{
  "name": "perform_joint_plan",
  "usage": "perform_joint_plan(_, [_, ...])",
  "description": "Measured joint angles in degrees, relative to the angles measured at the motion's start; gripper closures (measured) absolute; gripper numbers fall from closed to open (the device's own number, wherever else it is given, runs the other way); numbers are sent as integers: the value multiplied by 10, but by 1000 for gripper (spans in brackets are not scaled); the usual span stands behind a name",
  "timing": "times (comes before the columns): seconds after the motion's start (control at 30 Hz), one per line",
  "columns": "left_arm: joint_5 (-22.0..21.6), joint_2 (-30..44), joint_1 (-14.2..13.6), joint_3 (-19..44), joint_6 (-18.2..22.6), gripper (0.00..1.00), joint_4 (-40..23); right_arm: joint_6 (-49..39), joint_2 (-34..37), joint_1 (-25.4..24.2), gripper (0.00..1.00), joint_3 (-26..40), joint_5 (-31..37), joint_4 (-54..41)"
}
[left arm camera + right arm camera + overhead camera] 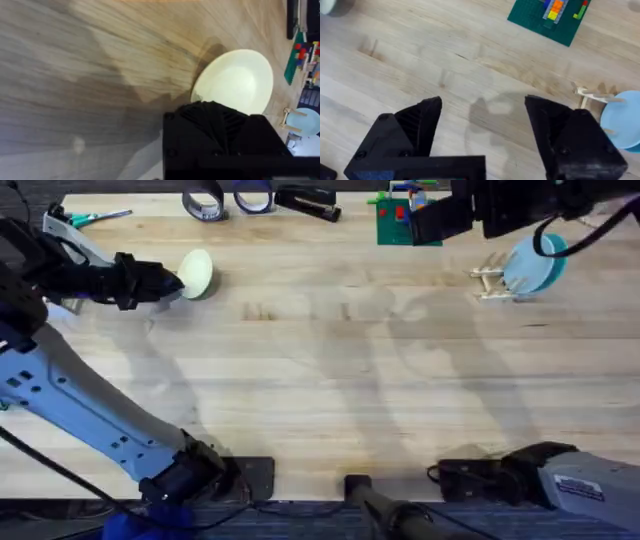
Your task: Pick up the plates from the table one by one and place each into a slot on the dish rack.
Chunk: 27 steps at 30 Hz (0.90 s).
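On the table, a wide butcher-block top, items run from largest to smallest as follows.

Left arm: reaches to the far left; its gripper is closed on the near edge of the cream-yellow plate, which appears tilted up off the wood. In the left wrist view the plate shows just beyond the black fingers, its shadow beside it.

Right arm: extends to the far right, near the rack. Right gripper: fingers spread wide, nothing between them, above bare wood.

Green brick baseplate: far edge, centre-right, not part of the job.

Light blue plate: standing upright in the dish rack, far right; also seen from the right wrist among the dowels.

Tape rolls, a black stapler and scissors: far edge, left of centre.

Step in hand, by judgement: one plate is racked; the second is gripped at its pick-up point, well apart from the rack. The next move calls for carrying it across the table, turning it on edge, and lowering it into a free slot beside the blue plate without knocking that plate or the light rack.
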Motion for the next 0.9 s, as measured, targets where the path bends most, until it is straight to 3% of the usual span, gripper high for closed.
perform_joint_plan(0.67, [7,4,1,1,-1,960,0,25,0,2,7,0,-3,7])
perform_joint_plan(0.9, [7,4,1,1,-1,960,0,55,20,9,7,1,-63,59])
